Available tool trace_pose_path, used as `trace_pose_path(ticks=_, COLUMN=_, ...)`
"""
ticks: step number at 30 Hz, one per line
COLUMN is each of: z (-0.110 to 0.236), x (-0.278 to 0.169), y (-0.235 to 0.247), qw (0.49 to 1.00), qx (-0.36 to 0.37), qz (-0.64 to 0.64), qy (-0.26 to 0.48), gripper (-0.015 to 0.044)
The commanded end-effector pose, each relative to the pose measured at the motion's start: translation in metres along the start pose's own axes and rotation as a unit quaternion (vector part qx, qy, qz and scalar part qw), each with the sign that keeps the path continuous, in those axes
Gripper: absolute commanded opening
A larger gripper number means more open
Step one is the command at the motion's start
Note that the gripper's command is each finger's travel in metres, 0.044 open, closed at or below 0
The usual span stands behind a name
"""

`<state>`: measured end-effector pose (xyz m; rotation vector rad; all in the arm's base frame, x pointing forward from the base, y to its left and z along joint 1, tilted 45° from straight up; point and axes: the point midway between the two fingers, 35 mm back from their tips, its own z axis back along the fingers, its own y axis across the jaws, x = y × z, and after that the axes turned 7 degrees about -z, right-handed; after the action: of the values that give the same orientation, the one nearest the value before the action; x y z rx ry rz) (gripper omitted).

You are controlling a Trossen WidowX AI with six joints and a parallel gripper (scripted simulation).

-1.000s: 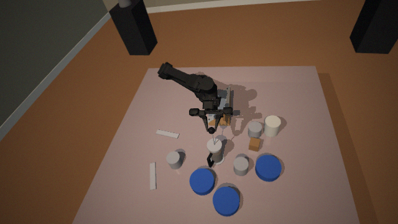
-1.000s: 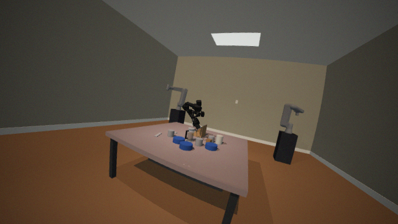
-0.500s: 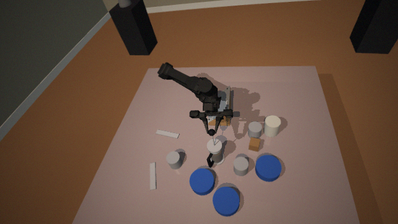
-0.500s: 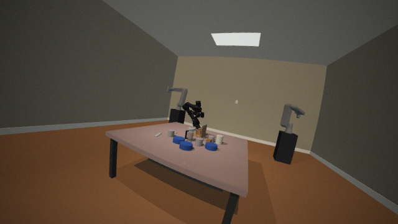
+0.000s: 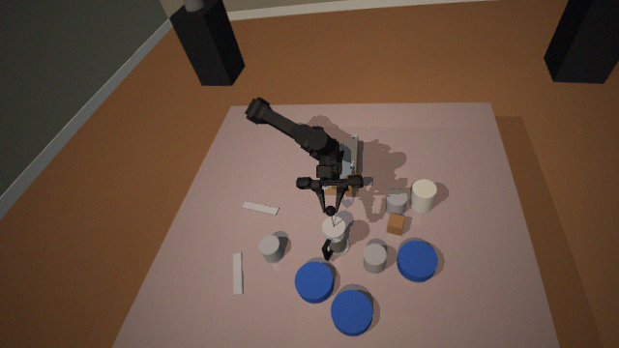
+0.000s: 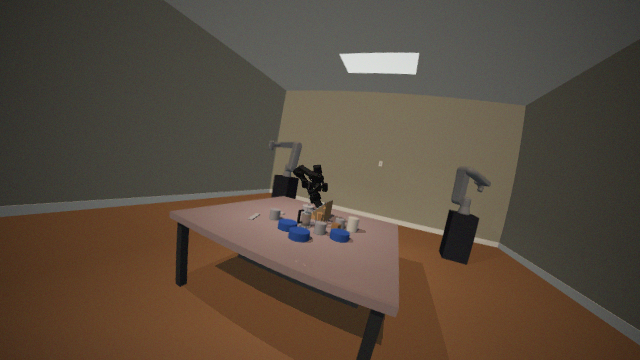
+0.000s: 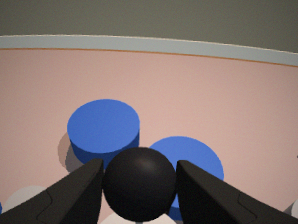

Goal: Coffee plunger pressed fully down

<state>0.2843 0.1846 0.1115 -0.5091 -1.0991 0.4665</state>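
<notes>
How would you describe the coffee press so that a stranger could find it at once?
Start at the pink table and follow the black arm down to its hand. Directly below stands the coffee press, among grey cylinders and blue discs. It alone has a black handle and a thin rod topped by the black ball the hand grips.

Your black six-joint arm [image 5: 290, 130] reaches out and down over the table, its parallel-jaw gripper [image 5: 330, 209] pointing downward, both dark fingers pressed against the black round plunger knob [image 7: 140, 184].
</notes>
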Motion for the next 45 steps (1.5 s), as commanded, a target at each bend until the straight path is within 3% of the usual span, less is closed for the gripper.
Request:
trace_pose_path(ticks=1, z=-0.010, x=-0.022, y=0.000, qw=1.000, qx=0.000, qz=0.014, qy=0.019, gripper=0.0126)
trace_pose_path(ticks=28, z=-0.036, x=-0.056, y=-0.008, qw=1.000, qx=-0.002, qz=0.015, qy=0.015, gripper=0.0126)
trace_pose_path(ticks=45, z=-0.044, x=-0.053, y=-0.007, qw=1.000, qx=-0.003, qz=0.015, qy=0.014, gripper=0.0126)
